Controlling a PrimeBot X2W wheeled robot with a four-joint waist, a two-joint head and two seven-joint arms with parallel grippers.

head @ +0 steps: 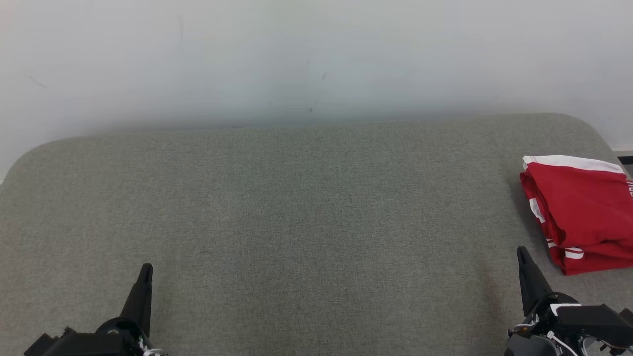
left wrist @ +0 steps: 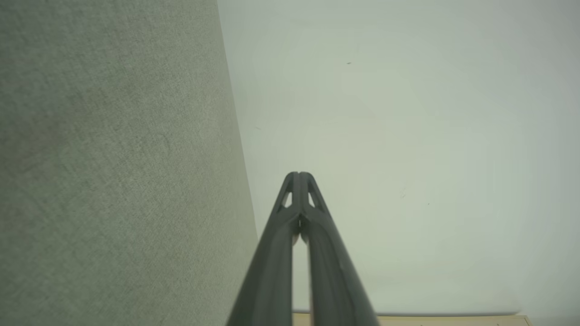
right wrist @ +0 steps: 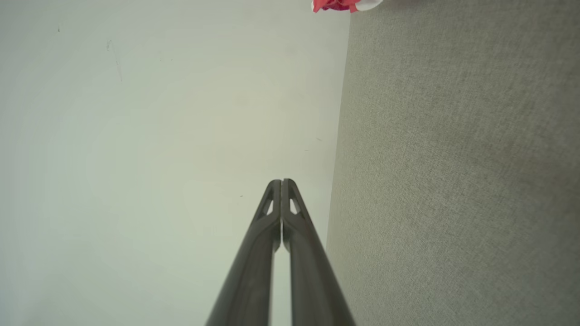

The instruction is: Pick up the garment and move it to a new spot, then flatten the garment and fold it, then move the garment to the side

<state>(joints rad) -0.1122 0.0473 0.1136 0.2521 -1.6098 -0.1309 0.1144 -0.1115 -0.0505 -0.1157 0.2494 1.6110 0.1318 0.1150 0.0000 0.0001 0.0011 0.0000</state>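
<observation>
A red garment with white trim (head: 581, 212) lies folded in a compact stack at the right edge of the grey fabric surface (head: 306, 207). A sliver of the garment (right wrist: 345, 5) peeks in at the top of the right wrist view. My right gripper (head: 522, 252) rests at the lower right, just left of and below the garment, apart from it. Its fingertips meet in the right wrist view (right wrist: 281, 182), shut on nothing. My left gripper (head: 146, 267) sits at the lower left, far from the garment. In its own wrist view the left gripper (left wrist: 298, 174) is shut and empty.
A pale wall (head: 306, 59) rises behind the grey surface's rounded far edge. The broad middle of the surface lies between my two grippers. A strip of something light wood-coloured shows at the bottom of the left wrist view.
</observation>
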